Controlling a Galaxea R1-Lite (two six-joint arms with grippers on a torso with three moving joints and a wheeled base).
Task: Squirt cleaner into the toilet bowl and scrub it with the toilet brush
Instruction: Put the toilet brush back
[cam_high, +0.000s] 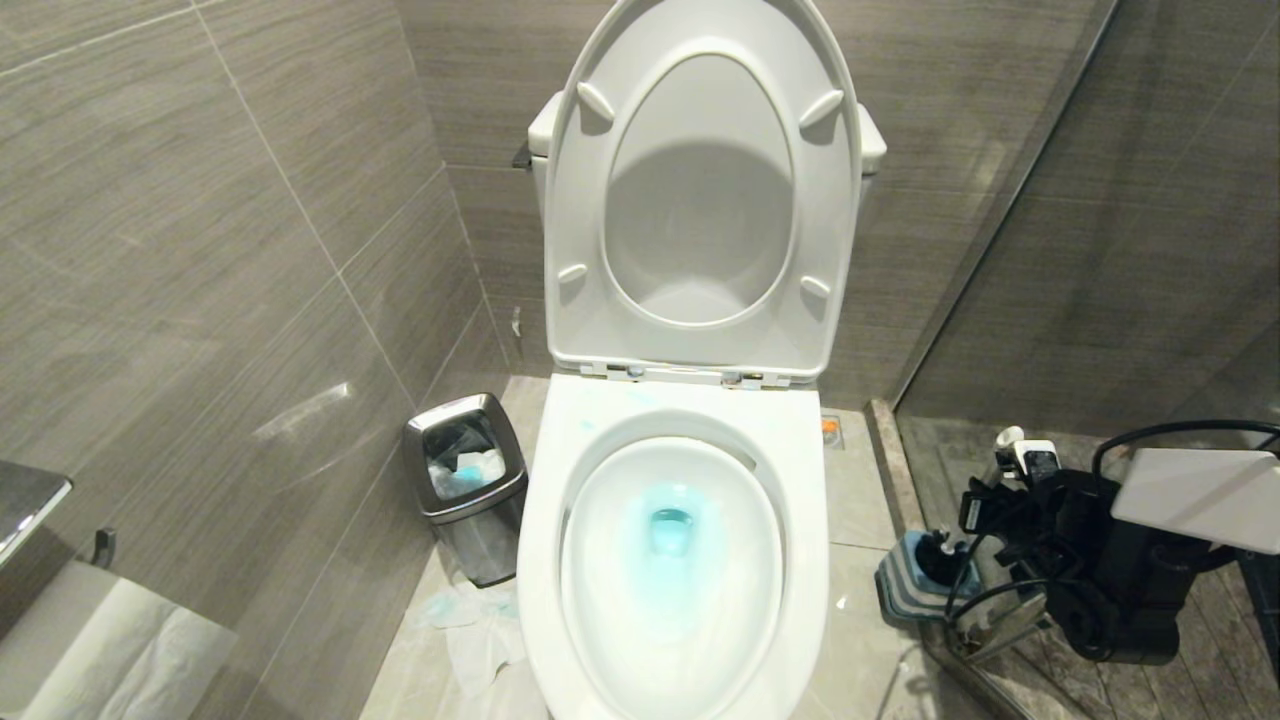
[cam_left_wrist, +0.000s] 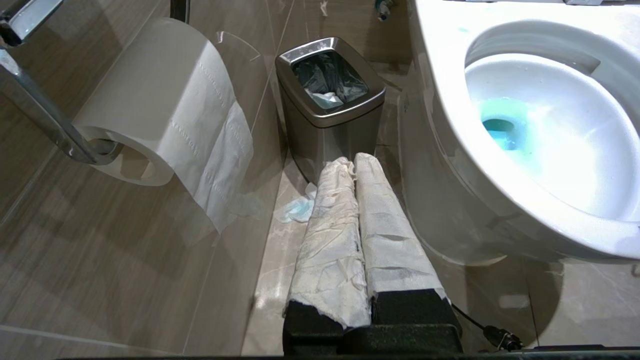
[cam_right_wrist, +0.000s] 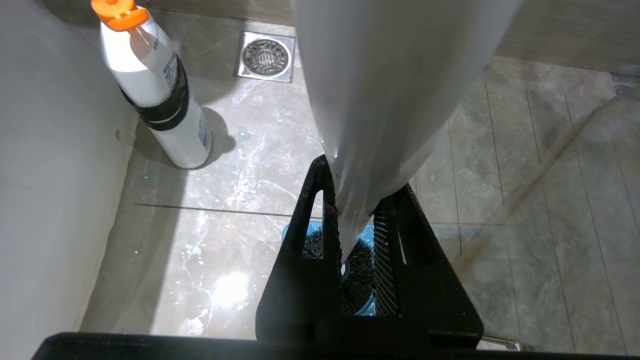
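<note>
With cleaner (cam_high: 668, 520) already tinting the water in the toilet bowl (cam_high: 672, 560), the right pincer (cam_right_wrist: 357, 235), beside the bowl, is clamped on the toilet brush (cam_right_wrist: 380, 100), whose bristles seemingly sit in the holder (cam_high: 915, 585); next: open, let go of the brush

Toilet brush (cam_right_wrist: 357, 272) head mostly hidden behind right gripper (cam_right_wrist: 350, 240) fingers; handle blurred.

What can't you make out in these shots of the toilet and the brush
- Toilet brush head: right wrist view, mostly hidden behind the right gripper and the handle.
- Brush holder: head view, partly covered by the right arm.
- Toilet bowl front rim: head view, cut off by the bottom edge.
</note>
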